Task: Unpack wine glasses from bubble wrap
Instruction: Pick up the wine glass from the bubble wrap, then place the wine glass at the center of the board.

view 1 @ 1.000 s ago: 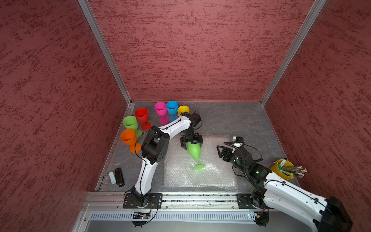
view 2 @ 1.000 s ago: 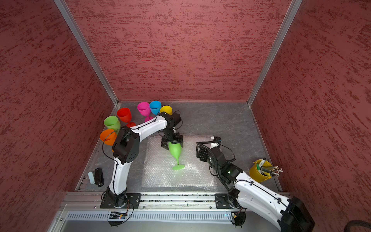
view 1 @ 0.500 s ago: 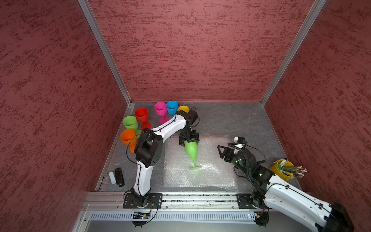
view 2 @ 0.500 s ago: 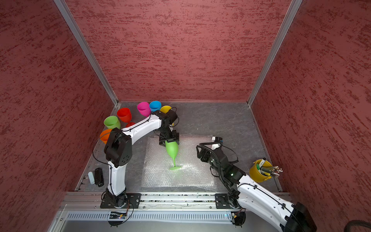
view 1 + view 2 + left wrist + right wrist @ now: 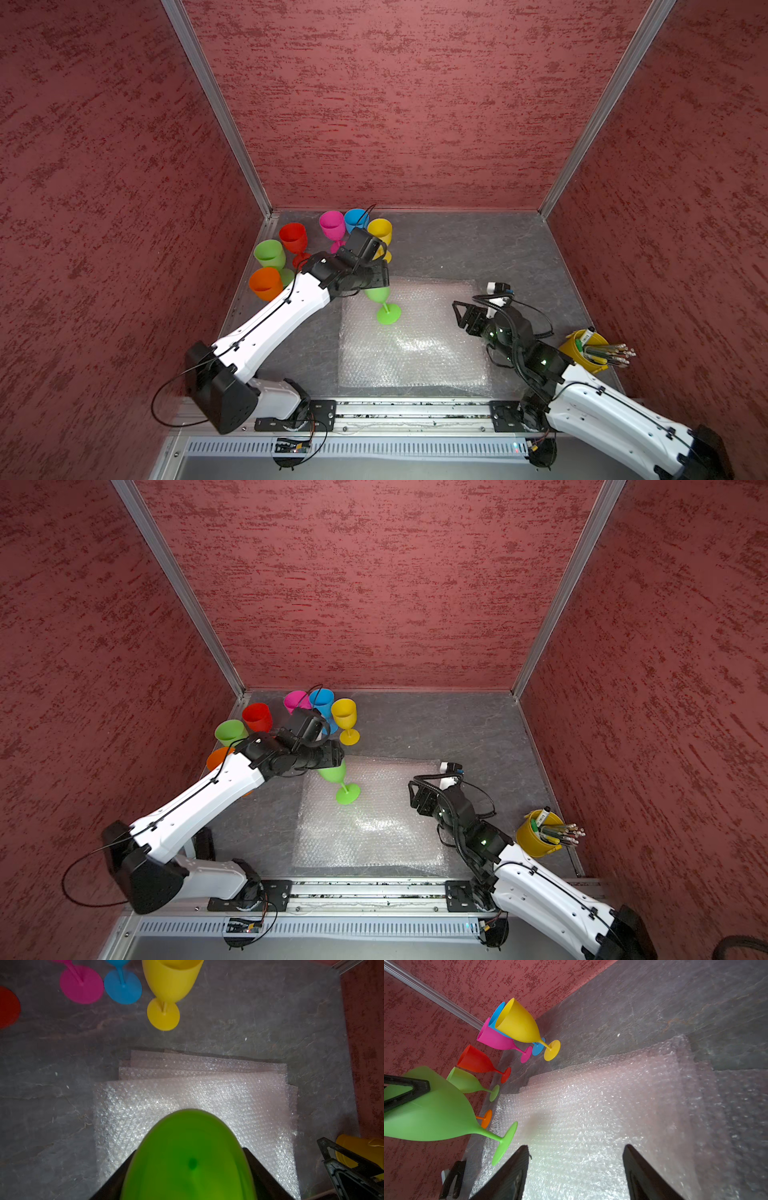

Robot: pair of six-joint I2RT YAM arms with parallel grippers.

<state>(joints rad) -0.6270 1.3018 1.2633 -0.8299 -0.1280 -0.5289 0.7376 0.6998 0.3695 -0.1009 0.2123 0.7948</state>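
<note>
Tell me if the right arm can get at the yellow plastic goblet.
Probably yes: the right arm's fingers are open and empty, and nothing stands between them and the yellow plastic goblet, though the left arm crowds it.

The left arm (image 5: 274,324) and right arm (image 5: 606,415) are clad in white shells with black joints and small dark screws; thin black cables are run along them; the right gripper (image 5: 576,1147) is fitted with black tapered fingers (image 5: 645,1176)
</note>
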